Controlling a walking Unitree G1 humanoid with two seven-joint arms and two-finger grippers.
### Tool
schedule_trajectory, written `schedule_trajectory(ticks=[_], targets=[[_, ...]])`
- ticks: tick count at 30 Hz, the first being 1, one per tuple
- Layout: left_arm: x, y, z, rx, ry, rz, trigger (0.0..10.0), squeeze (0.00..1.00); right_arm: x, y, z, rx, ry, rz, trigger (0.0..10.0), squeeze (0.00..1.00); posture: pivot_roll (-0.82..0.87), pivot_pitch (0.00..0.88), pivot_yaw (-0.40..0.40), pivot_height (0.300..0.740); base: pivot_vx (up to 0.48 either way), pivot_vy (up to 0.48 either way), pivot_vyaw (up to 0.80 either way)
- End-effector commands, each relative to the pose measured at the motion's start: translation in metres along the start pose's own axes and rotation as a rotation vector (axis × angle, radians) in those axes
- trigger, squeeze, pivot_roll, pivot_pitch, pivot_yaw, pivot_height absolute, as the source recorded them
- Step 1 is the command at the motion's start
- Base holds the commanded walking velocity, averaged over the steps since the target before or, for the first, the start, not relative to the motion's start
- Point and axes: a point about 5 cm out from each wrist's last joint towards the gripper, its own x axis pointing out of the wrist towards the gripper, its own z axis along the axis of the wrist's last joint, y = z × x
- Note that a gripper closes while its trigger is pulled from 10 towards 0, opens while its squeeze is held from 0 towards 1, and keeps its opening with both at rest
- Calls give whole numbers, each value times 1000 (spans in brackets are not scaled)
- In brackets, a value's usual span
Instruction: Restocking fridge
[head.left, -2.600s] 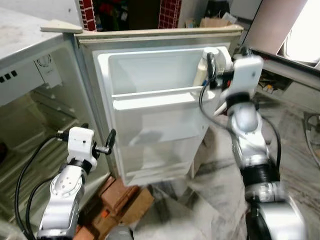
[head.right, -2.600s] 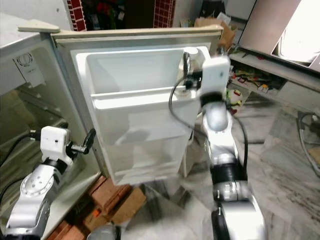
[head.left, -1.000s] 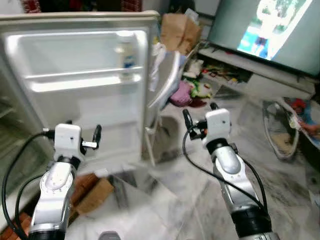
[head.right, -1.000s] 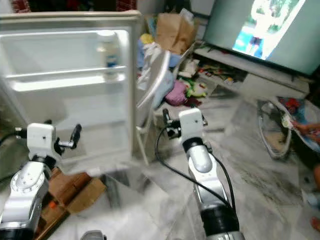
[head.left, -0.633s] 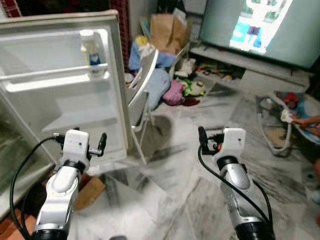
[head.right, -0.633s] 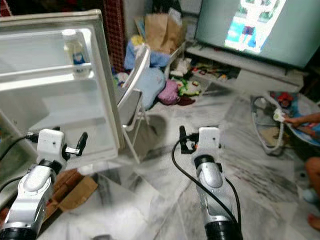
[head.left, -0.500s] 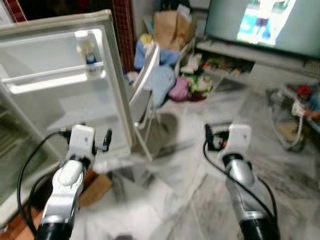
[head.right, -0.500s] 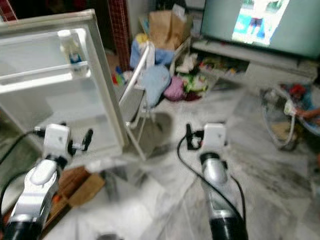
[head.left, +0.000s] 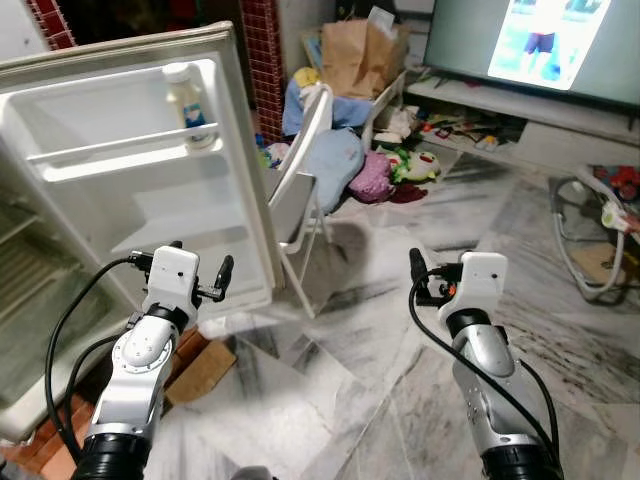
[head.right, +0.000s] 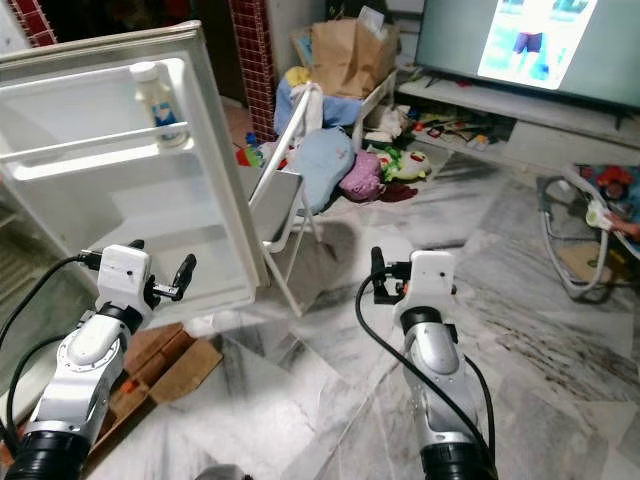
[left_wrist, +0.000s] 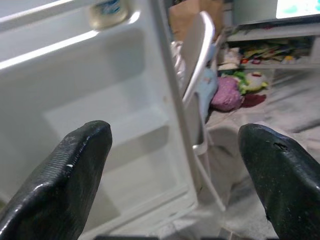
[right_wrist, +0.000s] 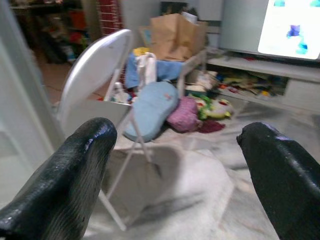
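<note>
Both hands are hovering empty above the marble floor (head.left: 330, 400), their black fingers spread wide. Left hand (head.left: 222, 277) is hanging just in front of the lower edge of the open fridge door (head.left: 140, 170), and in its wrist view the two fingers (left_wrist: 65, 175) are framing the door's inner shelves with nothing between them. Right hand (head.left: 416, 272) is floating well apart from the fridge, over bare floor, pointing toward a white folding chair (head.left: 300, 190); its wrist view is showing the same wide gap between the fingertips (right_wrist: 70, 170).

One white bottle (head.left: 188, 105) with a blue label is standing upright in the door's top shelf, at the end nearest the door's outer edge, behind the rail. Lower door shelves are sitting bare. Beside the door, the fridge's inner cavity (head.left: 30, 300) is showing at the far left, and flattened cardboard (head.left: 200, 372) is lying on the floor beneath the door.

Behind the chair, a blue cushion (head.left: 330, 155), a brown paper bag (head.left: 350, 50) and scattered toys (head.left: 400, 170) are piling up near a low stand, where a television (head.left: 540, 45) is glowing.
</note>
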Motion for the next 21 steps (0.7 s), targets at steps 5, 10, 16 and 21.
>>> schedule_trajectory(ticks=[5,10,16,21], targets=[[-1,6,3,-7,-21,50,10000,0,13,14,17,10,-44,66,10000,0,83,0,3,740,0,-369,800],[1,8,5,-6,-29,60,10000,0,17,25,21,-3,-59,131,10000,0,97,0,-12,740,0,-391,800],[0,13,7,-19,-35,92,10000,0,20,37,28,-22,-92,203,10000,0,100,0,-26,740,0,-406,800],[0,12,5,-23,-31,102,10000,0,19,42,32,-52,-114,261,10000,0,98,0,-29,740,0,-412,800]])
